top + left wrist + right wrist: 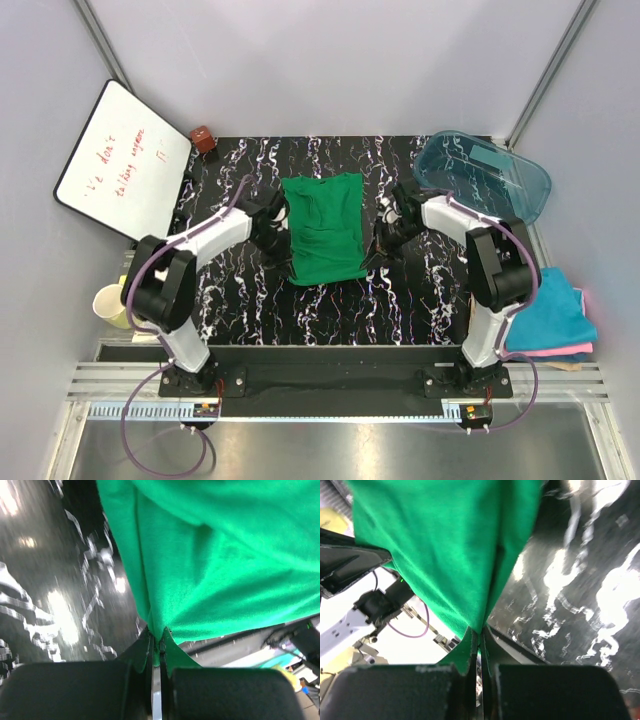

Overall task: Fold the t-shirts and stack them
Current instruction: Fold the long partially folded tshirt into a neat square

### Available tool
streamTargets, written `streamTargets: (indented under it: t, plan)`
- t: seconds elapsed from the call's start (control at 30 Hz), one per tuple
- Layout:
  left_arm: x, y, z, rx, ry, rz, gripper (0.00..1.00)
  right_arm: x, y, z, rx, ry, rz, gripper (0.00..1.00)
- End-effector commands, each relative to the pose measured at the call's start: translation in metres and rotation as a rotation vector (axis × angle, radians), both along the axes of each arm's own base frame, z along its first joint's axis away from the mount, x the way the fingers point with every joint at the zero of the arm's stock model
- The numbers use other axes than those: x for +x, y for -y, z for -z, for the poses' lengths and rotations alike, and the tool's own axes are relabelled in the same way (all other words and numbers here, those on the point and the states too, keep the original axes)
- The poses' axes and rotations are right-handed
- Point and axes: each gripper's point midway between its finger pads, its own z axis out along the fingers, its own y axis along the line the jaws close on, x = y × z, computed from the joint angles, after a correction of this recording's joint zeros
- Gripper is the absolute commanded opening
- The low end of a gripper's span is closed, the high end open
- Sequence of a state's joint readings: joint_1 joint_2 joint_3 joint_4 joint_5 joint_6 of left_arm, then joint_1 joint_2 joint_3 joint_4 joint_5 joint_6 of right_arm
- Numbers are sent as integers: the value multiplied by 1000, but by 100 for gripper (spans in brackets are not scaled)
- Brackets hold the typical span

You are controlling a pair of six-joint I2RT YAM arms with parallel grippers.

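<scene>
A green t-shirt (322,228) is spread on a marbled table (430,295); 1 side is pinched by the left gripper (156,642). The other side is pinched by the right gripper (481,635).

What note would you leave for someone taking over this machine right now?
Left gripper: shut on the left edge of the green t-shirt.
Right gripper: shut on its right edge.
The green t-shirt lies in the middle of the table.
Done: teal-blue t-shirt folded and lying on the pink t-shirt, at the far right.
Left: fold the green one and add it to that stack.
</scene>
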State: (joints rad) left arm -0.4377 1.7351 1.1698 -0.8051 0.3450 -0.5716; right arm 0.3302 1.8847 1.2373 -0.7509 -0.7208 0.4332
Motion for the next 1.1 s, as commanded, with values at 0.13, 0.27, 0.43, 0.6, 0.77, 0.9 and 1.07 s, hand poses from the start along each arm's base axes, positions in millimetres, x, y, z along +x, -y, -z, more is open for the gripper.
streamTargets:
  t: [0.13, 0.27, 0.43, 0.6, 0.77, 0.9, 1.07]
  plan:
    - [6, 12, -70, -112, 139, 47, 0, 4, -7, -52, 58, 88, -29, 0]
    - [43, 31, -105, -164, 227, 50, 1, 31, -12, -64, 65, 130, -23, 1]
    - [76, 46, -123, -215, 257, 47, 0, 77, -15, -89, 77, 228, -24, 1]
    - [117, 51, -132, -237, 293, 11, 0, 127, -13, -86, 65, 280, 4, 2]
    - [151, 38, -119, -228, 285, -53, 0, 178, -18, -79, 65, 336, 23, 2]
    - [176, 21, -109, -216, 289, -108, 0, 212, -23, -85, 64, 401, 41, 3]
    - [203, 4, -99, -228, 290, -160, 0, 248, -33, -76, 94, 447, 75, 6]
